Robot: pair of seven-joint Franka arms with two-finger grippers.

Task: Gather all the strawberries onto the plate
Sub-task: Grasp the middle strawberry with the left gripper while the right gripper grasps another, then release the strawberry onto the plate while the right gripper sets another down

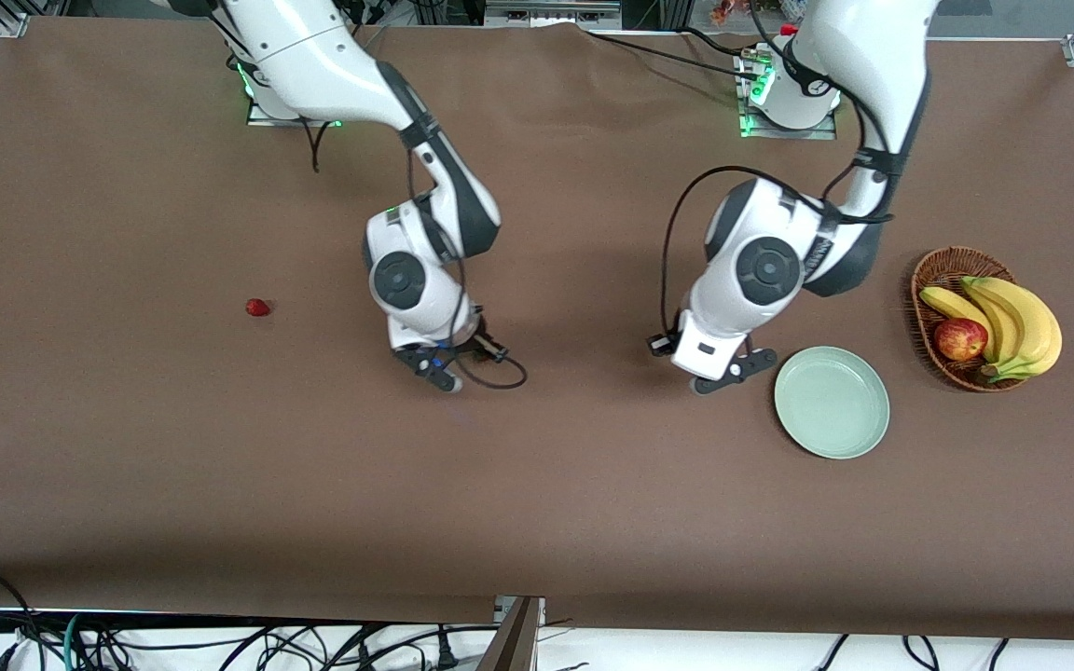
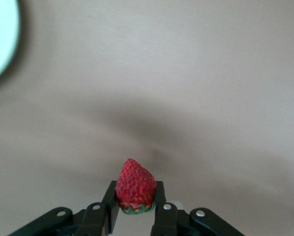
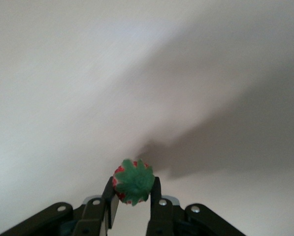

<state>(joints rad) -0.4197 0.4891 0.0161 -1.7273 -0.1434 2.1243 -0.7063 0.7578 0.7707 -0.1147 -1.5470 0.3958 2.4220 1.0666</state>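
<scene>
Transport step: the left gripper (image 2: 136,206), over the table just beside the plate (image 1: 832,402), is clamped on a strawberry (image 2: 135,187) with its long axis along the fingers, tip outward. The right gripper (image 3: 133,201), over mid-table, clamps a second strawberry (image 3: 133,181), calyx outward. A third strawberry (image 1: 258,307) lies toward the right arm's table edge; next, the left gripper must center over the plate and release.

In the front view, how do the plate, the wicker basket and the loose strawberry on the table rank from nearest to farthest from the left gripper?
From the left gripper, which holds a strawberry:
1. Plate, right beside it.
2. Wicker basket, at the left arm's end of the table.
3. Loose strawberry, toward the right arm's end.
</scene>
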